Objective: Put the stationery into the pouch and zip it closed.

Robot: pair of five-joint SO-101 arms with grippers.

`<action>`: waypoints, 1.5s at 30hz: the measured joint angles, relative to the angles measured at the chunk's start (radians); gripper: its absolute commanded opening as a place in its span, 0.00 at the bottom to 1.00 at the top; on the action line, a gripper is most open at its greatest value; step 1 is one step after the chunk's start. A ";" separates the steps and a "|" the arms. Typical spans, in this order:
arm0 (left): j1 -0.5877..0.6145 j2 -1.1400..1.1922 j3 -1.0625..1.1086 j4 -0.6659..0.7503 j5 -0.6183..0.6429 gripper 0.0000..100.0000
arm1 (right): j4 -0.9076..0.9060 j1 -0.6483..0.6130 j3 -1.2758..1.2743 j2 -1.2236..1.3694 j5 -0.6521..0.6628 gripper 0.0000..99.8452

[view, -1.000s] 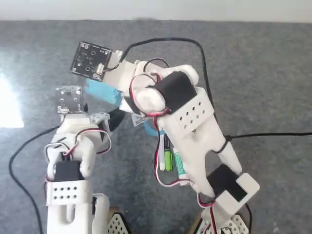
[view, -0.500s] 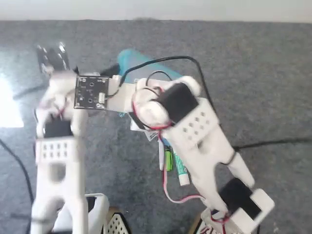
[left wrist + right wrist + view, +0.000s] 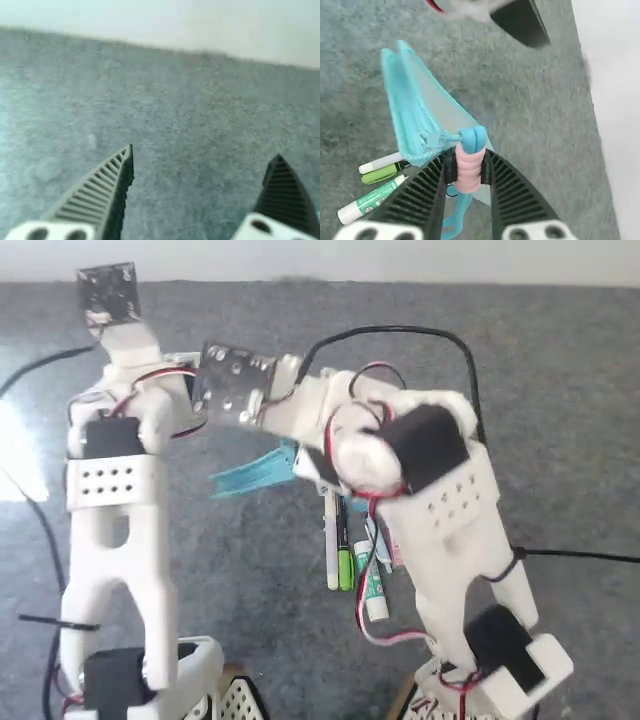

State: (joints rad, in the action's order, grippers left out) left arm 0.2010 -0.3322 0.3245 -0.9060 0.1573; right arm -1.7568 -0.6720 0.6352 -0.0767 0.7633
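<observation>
Though, from above, the pouch dangles off the right arm, the stationery lies loose on the bench; the left claw gapes, released, over bare bench; the right claw clenches the pouch's pink pull, which may slip under the weight hanging beyond it; the pouch's mouth is unclear.

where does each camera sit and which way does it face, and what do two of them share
High view: fixed above the table, looking down; shows left arm, right arm, pouch and pens.
Left wrist view: on the left arm's wrist, facing along the table toward a pale wall; left gripper open.
Right wrist view: on the right arm's wrist, facing down; right gripper shut on the pouch's pink tab.
Shared: high and right wrist views both show pouch and pens.
</observation>
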 measured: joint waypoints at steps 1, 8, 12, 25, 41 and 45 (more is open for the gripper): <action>0.011 -0.014 -0.011 -0.034 0.000 0.39 | 0.000 0.015 0.000 0.009 0.000 0.01; 0.032 -0.187 -0.044 -0.276 -0.141 0.39 | 0.000 0.115 0.002 0.026 -0.005 0.01; 0.032 -0.244 -0.044 -0.348 -0.242 0.39 | 0.000 0.129 0.002 0.026 -0.048 0.01; -0.038 -0.261 -0.106 -0.361 -0.588 0.40 | 0.000 0.121 0.014 0.026 -0.032 0.01; -0.166 -0.351 -0.129 -0.473 -0.822 0.39 | 0.000 0.069 0.014 0.003 -0.025 0.01; -0.180 -0.351 -0.129 -0.473 -0.827 0.39 | 0.000 0.066 0.012 -0.006 -0.025 0.01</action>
State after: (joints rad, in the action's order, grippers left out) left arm 0.0215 -0.6836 0.1956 -1.3786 -0.6697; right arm -1.7568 -0.6061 0.6475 -0.0829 0.7388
